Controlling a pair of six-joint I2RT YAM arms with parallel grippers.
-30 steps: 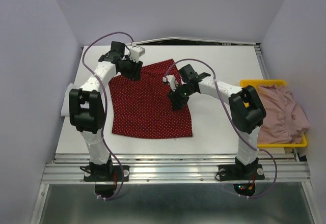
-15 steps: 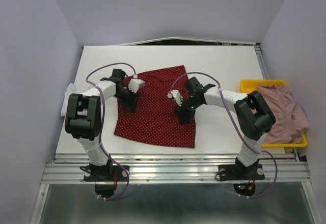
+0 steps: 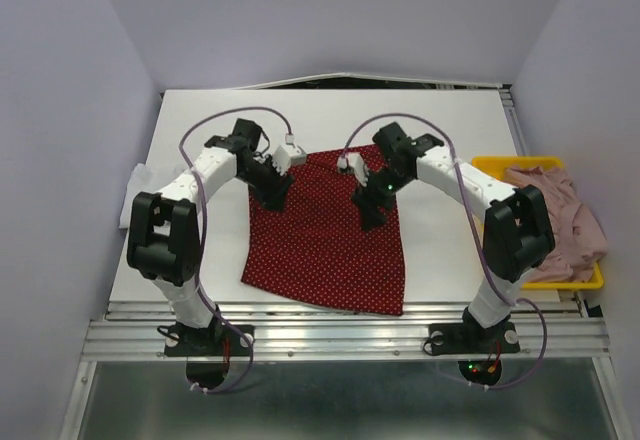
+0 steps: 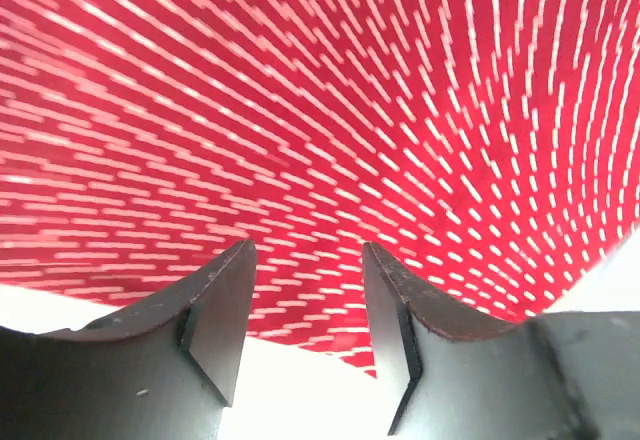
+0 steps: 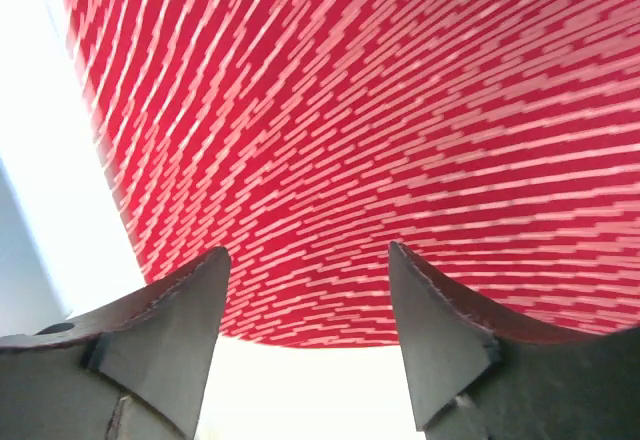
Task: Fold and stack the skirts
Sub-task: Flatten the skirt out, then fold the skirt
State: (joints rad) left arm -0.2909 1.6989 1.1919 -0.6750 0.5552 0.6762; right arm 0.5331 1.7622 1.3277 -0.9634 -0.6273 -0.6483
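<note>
**Table.** The work surface carries one garment at its centre and a tray at its right edge.

**Dark red skirt.** The dotted skirt is spread flat in a single layer, with its hem reaching the near edge of the table. No fold is recorded. It is judged to be laid open so that a first fold can be made.

**Yellow tray and pink skirt.** The pink skirt is heaped in the tray and spills over the right rim. It is well apart from both arms and is judged to be parked until the red one is done.

**Left gripper and right gripper.** One is set over each half of the red skirt, short of its far corners.

**Views compared.** Only the overhead view gives the layout, the tray and the places addressed, but the jaws are hidden there under the wrists. The wrist views supply that: the left fingers are parted, the right fingers are parted wider, and nothing is held between either pair. Dotted cloth fills the field beyond them, with its edge against the white table. The dots are smeared into streaks, so contact between fingertips and cloth cannot be confirmed.
</note>
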